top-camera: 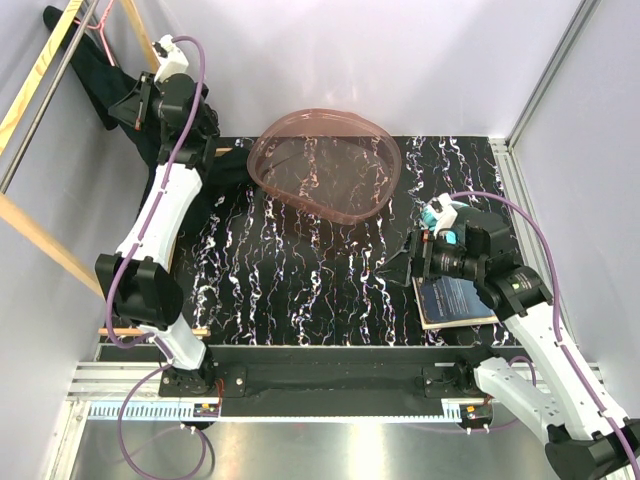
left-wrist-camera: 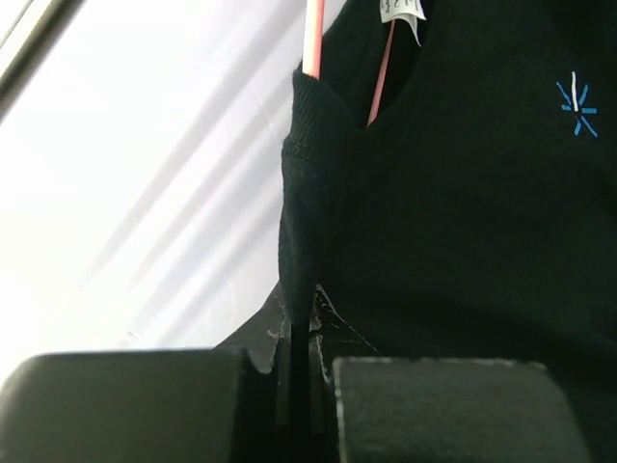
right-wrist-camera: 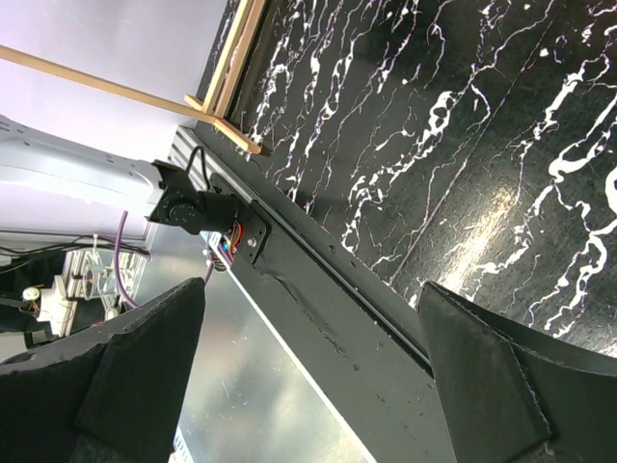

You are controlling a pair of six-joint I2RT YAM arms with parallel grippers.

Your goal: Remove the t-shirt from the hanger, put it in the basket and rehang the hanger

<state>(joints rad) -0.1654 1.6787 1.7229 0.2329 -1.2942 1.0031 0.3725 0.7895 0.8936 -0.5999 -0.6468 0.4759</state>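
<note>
- Far left, high against the wall: wooden rack [top-camera: 45, 240], with the pink wire hanger [top-camera: 100, 28] hooked up top.
- Draped on that hanger: black t-shirt [top-camera: 100, 85], hanging well above the surface, pink wire showing inside the neck opening in the left wrist view [left-wrist-camera: 383, 77].
- On the shirt front [left-wrist-camera: 463, 241]: small blue starburst mark; white label at the neck.
- Just right of the garment: left hand [top-camera: 133, 108], raised and pinched tight on a fold of the t-shirt, possibly the collar or shoulder edge, hard to tell at such close range [left-wrist-camera: 299, 357].
- Centre, at the far side of the black white-veined surface [top-camera: 300, 290]: translucent pink basin [top-camera: 265, 175], tilted, well apart from both hands.
- Right of centre: right hand [top-camera: 408, 262], well above the surface, jaws spread wide, gripping nothing [right-wrist-camera: 308, 338].
- Under the right arm, near the front edge: dark blue book [top-camera: 455, 300], flat on the surface.
</note>
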